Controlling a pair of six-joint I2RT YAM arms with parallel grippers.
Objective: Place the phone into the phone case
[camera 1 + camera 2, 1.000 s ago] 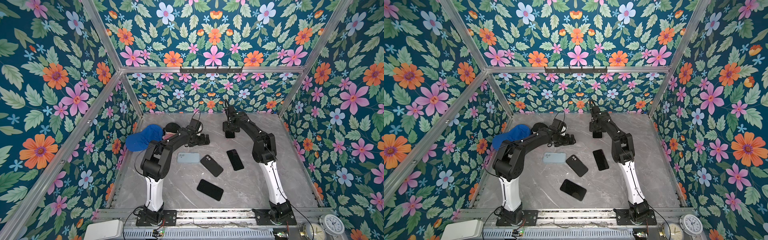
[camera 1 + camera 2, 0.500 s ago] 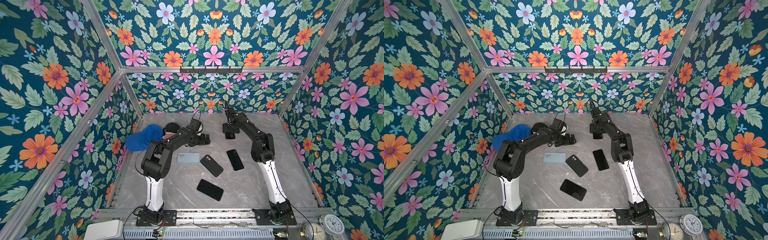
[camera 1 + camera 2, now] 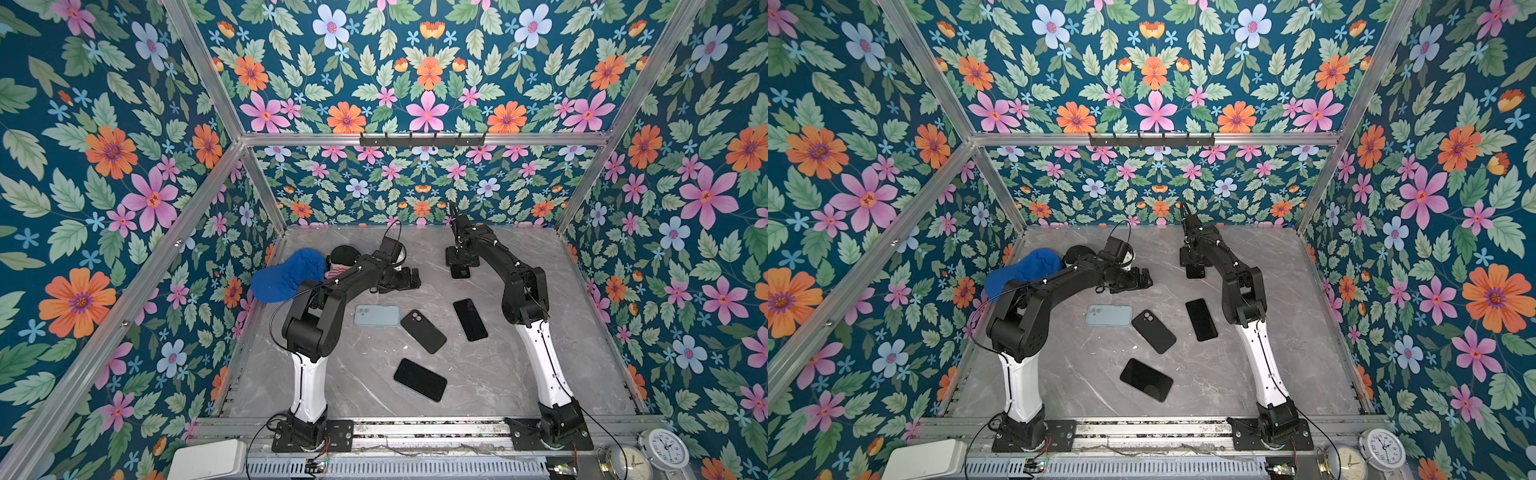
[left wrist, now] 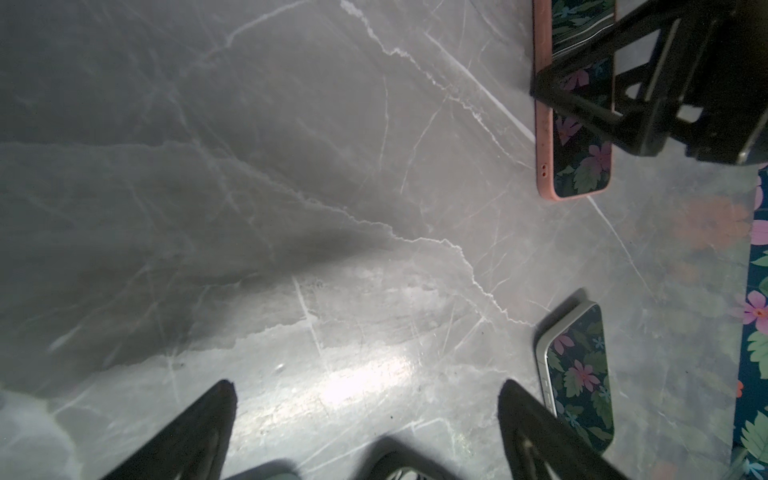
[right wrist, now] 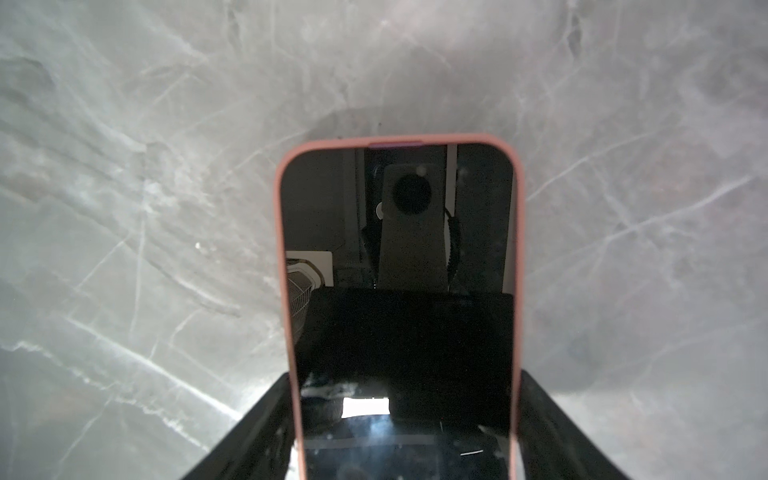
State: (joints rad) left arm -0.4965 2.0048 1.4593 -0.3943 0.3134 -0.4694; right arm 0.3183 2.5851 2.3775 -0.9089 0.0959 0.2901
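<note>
floral walls, grey marble floor

- No word, brand or label can be read in any view
- On the white alarm clock, just beside the right arm's base on its outer side, dark numerals ring the dial, but they are too small to read
- On the gold-rimmed clock, between that base and the white alarm clock, the dial marks are likewise too small to make out
- On the phone in the pink case, well beyond the base toward the back wall, the dark screen shows only reflections and no writing
</note>
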